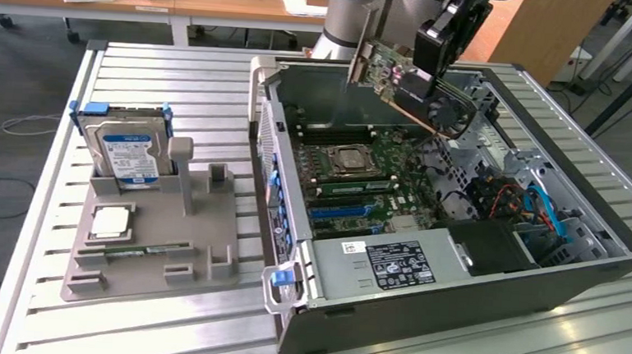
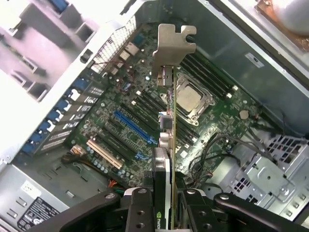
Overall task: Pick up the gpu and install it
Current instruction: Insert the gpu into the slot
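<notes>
While the gripper (image 2: pixel 163 197) clamps the gpu (image 1: pixel 401 77), it hangs tilted; the motherboard (image 1: pixel 360 180) lies below.

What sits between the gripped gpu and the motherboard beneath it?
Nothing: the gpu, clamped in the pincer, hangs over the motherboard with open air between, as the exterior view shows.

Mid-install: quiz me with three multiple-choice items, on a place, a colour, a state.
1. The dark flat gpu card with silvery bracket is: A in a rack; B over the open black computer case; C seated in a slot.
2. Label on the boxy silver hard drive: A red; B green; C blue-white.
3. The end effector is: A open; B shut on the gpu card; C holding the drive.
Answers: B, it hangs above the green motherboard; C, the label is plainly blue-white; B, it clamps the card's edge.
</notes>
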`<state>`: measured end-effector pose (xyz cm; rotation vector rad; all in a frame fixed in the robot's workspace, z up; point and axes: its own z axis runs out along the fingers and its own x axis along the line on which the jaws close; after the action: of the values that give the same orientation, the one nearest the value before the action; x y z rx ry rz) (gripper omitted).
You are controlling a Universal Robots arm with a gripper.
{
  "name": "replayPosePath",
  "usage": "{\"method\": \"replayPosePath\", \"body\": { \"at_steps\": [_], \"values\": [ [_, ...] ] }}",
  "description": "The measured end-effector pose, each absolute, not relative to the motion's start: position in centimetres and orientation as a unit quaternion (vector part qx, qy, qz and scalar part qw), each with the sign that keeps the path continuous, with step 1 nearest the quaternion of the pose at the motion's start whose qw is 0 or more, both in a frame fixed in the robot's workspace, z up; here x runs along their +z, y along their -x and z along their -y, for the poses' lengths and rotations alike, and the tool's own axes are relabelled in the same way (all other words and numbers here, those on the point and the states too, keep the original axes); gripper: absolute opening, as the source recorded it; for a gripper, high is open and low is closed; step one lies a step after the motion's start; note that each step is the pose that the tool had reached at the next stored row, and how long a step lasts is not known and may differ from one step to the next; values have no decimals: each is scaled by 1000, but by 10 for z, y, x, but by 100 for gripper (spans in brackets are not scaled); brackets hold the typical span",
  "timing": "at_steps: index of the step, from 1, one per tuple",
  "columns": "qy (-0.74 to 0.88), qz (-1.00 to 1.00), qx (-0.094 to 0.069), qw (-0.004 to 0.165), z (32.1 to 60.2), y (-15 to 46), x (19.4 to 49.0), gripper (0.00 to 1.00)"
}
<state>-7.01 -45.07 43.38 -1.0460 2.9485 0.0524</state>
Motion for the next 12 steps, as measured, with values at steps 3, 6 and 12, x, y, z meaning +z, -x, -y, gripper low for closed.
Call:
{"method": "replayPosePath", "body": {
  "at_steps": [3, 6, 12],
  "values": [
    [360, -933, 17, 6, 451, 70, 433, 27],
    [385, -923, 17, 5, 451, 70, 432, 27],
    [435, -900, 17, 4, 451, 70, 430, 27]
  ]
}}
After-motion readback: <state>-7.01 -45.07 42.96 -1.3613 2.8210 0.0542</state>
